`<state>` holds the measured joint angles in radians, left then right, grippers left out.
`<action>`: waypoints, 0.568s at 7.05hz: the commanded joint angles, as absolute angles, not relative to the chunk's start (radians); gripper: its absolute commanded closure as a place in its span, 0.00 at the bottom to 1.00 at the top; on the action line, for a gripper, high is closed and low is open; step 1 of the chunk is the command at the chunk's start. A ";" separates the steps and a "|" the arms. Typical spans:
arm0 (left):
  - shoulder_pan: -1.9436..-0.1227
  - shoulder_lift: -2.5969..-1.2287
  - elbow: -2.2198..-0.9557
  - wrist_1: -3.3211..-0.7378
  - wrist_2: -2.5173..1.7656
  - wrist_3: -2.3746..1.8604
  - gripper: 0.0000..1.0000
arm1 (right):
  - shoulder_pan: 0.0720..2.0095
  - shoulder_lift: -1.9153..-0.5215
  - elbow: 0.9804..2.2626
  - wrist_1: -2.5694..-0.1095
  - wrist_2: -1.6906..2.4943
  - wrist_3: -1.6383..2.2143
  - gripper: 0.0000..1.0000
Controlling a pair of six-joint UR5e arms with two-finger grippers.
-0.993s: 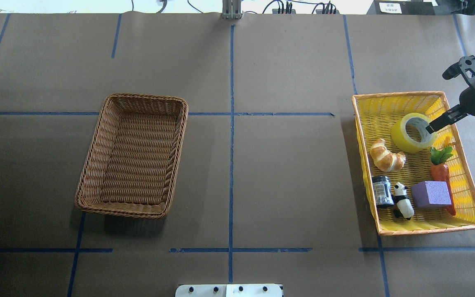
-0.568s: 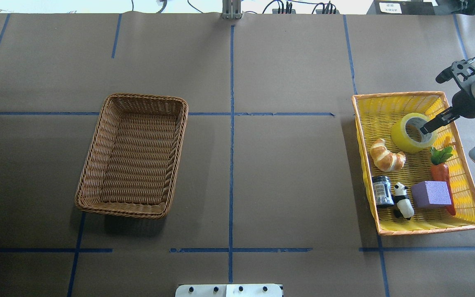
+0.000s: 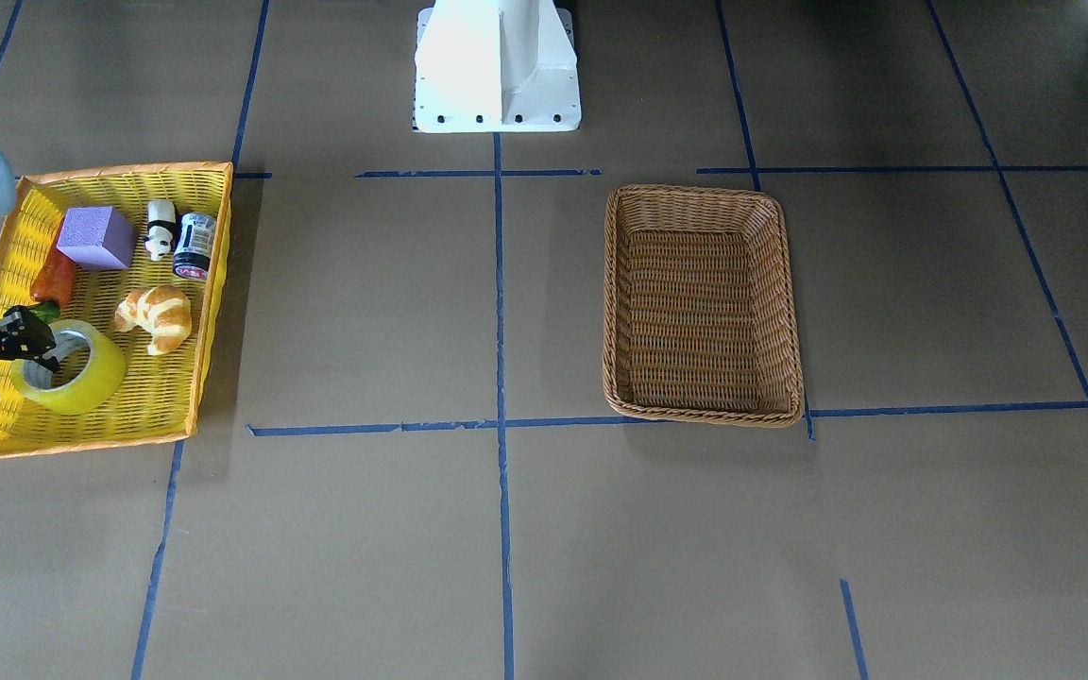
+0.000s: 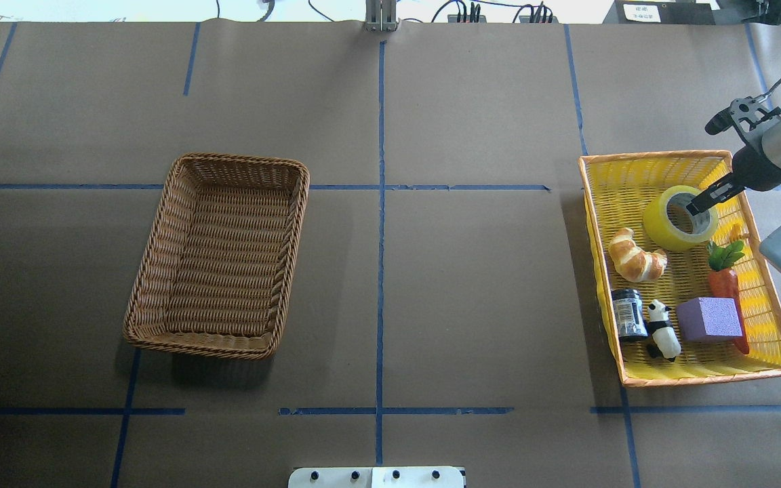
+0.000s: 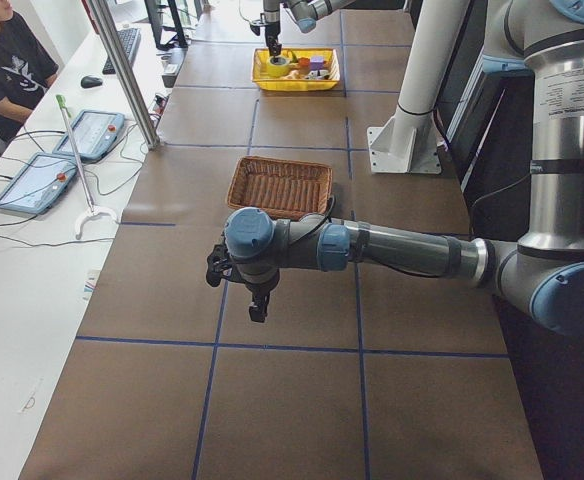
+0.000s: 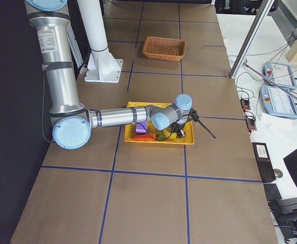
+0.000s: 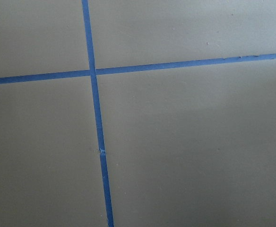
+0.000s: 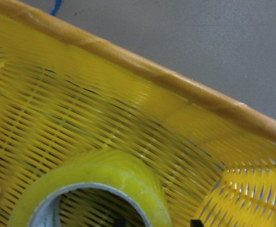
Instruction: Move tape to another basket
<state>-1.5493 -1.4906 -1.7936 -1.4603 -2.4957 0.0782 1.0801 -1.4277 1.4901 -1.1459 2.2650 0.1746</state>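
Overhead exterior view: the brown-papered bench (image 4: 472, 285) carries a yellow tray (image 4: 655, 169) at its right end and the basket (image 4: 156, 271) left of centre, well apart, with a broad stretch of bench between them. The tape (image 4: 658, 227) sits hole-up in the tray's far half, near the far and right rims, with a croissant (image 4: 634, 256) just beside it. The right tool (image 4: 699, 203) stands parted, one finger inside the core and one outside the roll's wall. The left tool (image 5: 257, 305) hangs over the bench past the basket; its spread cannot be told.

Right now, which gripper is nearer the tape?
Right. The right gripper straddles the wall of the tape inside the yellow basket; the left gripper hangs over the table far off, beyond the wicker basket.
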 commanded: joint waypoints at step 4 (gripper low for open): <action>-1.549 -1.491 -1.810 -1.460 -2.497 0.078 0.00 | 1.121 -1.427 1.604 -1.147 2.299 0.213 1.00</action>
<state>-1.5493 -1.4910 -1.8037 -1.4597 -2.4962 0.0776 1.0961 -1.4265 1.5484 -1.1458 2.2777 0.1880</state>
